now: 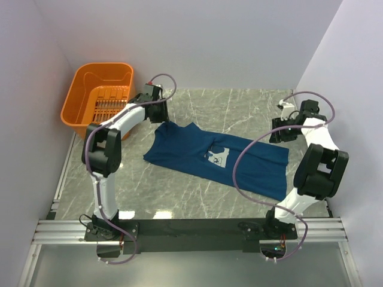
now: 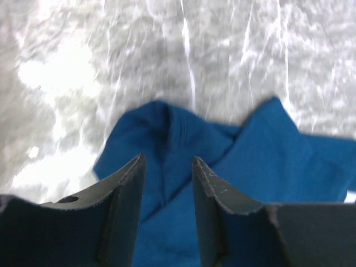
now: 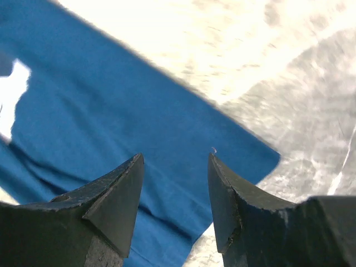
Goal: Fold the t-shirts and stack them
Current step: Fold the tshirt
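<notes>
The grey marbled table [image 1: 239,107] is walled in by pale panels, and a black rail [image 1: 191,227] at its near edge carries both arm bases. An orange basket [image 1: 76,98] sits at the far left corner, well apart from the cloth, with its slotted floor in plain sight. The right arm's grey-purple cable [image 1: 238,170] loops across the overhead view and cuts in front of the right part of the navy t-shirt [image 1: 185,152]. The shirt lies spread in the middle of the table, print side up. Its long axis runs left to right and slants toward the near edge as it goes right. A straight edge closes the right end, and the left end is rumpled (which part is the neck cannot be told). The pale chest print [image 1: 218,157] sits about midway. The left gripper [image 2: 167,164] hangs over a raised fold at the shirt's far-left tip, jaws parted by a narrow gap with blue cloth showing through. The right gripper [image 3: 175,161] hovers at the far-right corner, jaws part open and holding nothing.
</notes>
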Controlling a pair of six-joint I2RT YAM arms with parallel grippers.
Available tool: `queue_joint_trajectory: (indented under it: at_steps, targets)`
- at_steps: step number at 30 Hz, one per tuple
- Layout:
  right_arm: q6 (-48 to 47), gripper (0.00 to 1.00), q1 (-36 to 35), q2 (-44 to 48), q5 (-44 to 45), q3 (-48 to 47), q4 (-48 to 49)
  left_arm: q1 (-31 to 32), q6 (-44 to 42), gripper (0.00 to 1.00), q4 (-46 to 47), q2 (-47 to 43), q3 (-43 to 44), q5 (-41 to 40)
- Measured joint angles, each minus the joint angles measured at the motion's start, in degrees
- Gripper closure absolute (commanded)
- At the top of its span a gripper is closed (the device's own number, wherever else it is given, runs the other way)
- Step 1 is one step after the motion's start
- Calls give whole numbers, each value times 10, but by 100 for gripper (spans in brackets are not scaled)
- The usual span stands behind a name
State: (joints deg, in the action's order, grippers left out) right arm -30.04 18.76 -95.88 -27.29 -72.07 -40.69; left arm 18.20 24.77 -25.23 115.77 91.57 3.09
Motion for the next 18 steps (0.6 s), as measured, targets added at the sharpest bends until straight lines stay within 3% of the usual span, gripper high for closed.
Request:
queue_joint_trajectory:
  at_steps: [5, 18]
  targets:
    - [44, 43, 32, -51, 8, -23, 3, 0, 11, 57, -13, 65, 59, 2]
    - [83, 44, 48, -124, 52, -41, 10, 0, 28, 58, -26, 138, 108, 12]
